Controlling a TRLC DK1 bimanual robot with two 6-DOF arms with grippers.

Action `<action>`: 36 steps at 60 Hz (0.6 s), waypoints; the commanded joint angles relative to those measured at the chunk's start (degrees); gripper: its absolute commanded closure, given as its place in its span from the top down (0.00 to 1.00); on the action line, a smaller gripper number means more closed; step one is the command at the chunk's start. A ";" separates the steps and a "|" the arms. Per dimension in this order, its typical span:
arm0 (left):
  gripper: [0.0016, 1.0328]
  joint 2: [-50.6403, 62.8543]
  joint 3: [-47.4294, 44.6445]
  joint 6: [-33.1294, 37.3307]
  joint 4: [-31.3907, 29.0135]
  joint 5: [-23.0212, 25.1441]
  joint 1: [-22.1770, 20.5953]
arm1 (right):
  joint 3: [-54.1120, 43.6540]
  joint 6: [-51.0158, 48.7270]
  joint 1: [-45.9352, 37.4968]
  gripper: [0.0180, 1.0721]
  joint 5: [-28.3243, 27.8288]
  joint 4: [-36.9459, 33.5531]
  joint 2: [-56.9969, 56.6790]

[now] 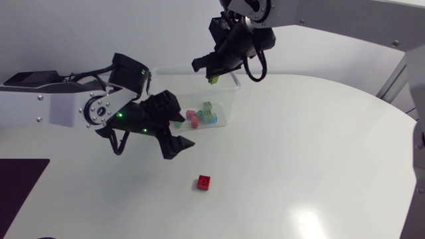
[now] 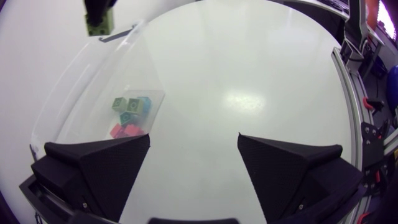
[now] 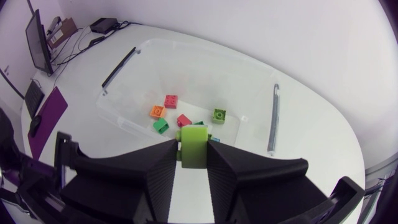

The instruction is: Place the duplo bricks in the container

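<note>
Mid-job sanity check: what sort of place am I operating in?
Probably a robotics lab test bench: plain white table, left arm and right arm over it, right gripper holding a green brick above a clear container of duplo bricks.

We see a broad white counter [image 1: 319, 133] with a smooth, slightly glossy top, its far edge curving round against a plain pale wall. The light on it is soft and even, apart from a bright patch of reflected light [image 1: 307, 219] on the near part of the surface; in the left wrist view a similar patch sits out on the bare white top. At our left a dark purple mat [image 1: 20, 189] lies flat on the counter, close to its edge.
</note>
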 commanded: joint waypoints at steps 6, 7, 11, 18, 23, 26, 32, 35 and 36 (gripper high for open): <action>0.95 1.65 -3.06 5.02 0.12 0.49 -2.91 | 6.90 3.01 -1.30 0.24 0.37 -2.15 4.93; 0.95 1.83 -3.14 5.28 0.12 0.49 -3.08 | 7.51 3.10 -1.39 0.24 0.37 -2.42 5.37; 0.95 2.88 -3.23 5.81 0.21 0.49 -3.35 | 9.62 3.62 -1.74 0.25 0.37 -3.30 7.04; 0.95 4.20 -3.93 7.21 0.21 0.49 -3.96 | 13.14 4.59 -2.18 0.25 0.28 -5.05 9.76; 0.95 4.64 -4.64 8.01 0.12 0.41 -4.67 | 15.86 4.77 -2.44 0.33 0.37 -7.16 12.14; 0.95 4.64 -5.16 8.62 0.04 0.32 -5.28 | 17.27 5.12 -2.44 0.46 0.37 -8.13 13.45; 0.95 4.90 -5.87 9.32 -0.14 0.14 -6.34 | 19.99 5.47 -2.53 0.83 0.63 -10.59 15.30; 0.95 4.99 -6.31 10.03 -0.14 0.14 -6.95 | 20.96 5.47 -2.53 0.91 0.90 -11.38 15.65; 0.95 5.08 -6.48 10.03 -0.23 0.06 -7.22 | 21.14 5.47 -2.53 0.92 0.99 -11.56 15.65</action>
